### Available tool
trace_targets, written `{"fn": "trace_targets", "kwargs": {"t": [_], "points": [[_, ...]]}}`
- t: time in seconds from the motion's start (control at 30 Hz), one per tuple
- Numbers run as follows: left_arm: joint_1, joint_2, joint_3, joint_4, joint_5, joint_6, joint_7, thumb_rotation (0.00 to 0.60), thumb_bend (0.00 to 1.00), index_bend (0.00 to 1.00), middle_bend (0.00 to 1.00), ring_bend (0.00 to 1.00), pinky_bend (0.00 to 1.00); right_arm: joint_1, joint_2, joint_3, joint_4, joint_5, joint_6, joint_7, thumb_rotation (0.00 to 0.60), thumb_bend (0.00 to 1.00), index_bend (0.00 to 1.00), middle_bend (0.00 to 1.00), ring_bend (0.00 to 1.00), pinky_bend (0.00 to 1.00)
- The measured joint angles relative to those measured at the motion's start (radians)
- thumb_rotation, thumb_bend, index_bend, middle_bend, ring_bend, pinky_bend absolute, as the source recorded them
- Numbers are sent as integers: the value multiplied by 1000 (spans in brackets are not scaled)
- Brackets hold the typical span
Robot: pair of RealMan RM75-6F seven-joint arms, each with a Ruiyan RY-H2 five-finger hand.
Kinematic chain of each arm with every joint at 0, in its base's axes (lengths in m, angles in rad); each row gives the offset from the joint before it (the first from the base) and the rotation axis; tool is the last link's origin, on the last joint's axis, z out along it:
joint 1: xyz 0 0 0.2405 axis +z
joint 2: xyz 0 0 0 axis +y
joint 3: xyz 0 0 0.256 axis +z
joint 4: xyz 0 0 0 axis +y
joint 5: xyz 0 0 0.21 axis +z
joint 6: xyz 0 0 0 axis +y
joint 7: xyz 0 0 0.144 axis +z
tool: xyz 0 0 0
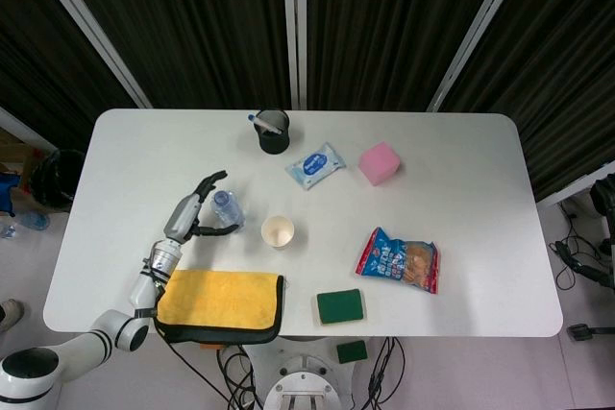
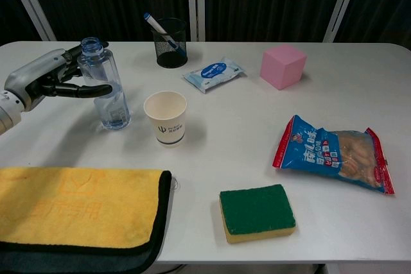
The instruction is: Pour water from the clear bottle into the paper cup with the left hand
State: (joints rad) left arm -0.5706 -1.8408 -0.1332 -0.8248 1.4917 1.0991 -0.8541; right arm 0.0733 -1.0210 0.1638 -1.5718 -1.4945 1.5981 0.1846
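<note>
Left hand (image 2: 48,78) sits at the bottle (image 2: 106,85), fingers spread around it: thumb across the front, the rest behind the neck. Can't tell if they're pressing yet; looks like a wrap about to close, bottle upright on the surface (image 2: 225,133), nothing lifted. Right hand not in either view.

Step, as I read it: reach done, grasp pending. Pour not started. Bottle has no cap on, with water to about half its height, so tipping will need a steep angle before anything flows.

Next move calls for: close firmly on the mid-body, lift straight, carry right toward the cup (image 2: 166,117), which stands just right of the bottle, upright, mouth open. Then roll the wrist so the neck comes over the cup rim. Risks: clear plastic is slick and light, may twist in the hand; paper cup is light too, a nudge from the bottle knocks it over.

Other items, placed from the cup:
- towel (image 2: 77,213), yellow with dark edge, nearer and left, hanging over the front edge
- sponge (image 2: 257,212), green on yellow, nearer and right
- snack bag (image 2: 334,155), well to the right
- wipes pack (image 2: 213,74), beyond, slightly right
- pink cube (image 2: 282,67), beyond, further right
- pen holder (image 2: 171,43), black mesh with one pen, straight beyond, near the far edge

Surface is white with rounded corners. Room behind: dark curtains (image 1: 384,16) with pale upright rails.
</note>
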Motion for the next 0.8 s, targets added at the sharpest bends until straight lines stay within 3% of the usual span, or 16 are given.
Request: {"fn": "trace_targets", "kwargs": {"t": [0.57,0.8], "points": [[-22,-5,7,3,-17,-27,-67,467,0,64,157,53,153,4,-7,-2,11,5,-10,2,541,214,0,0,0,0],[-29,-10,7,9,-20,-29,-94,521,0,103,206,65,154,3,-7,-2,15,6,-10,5,540,214,0,0,0,0]]}}
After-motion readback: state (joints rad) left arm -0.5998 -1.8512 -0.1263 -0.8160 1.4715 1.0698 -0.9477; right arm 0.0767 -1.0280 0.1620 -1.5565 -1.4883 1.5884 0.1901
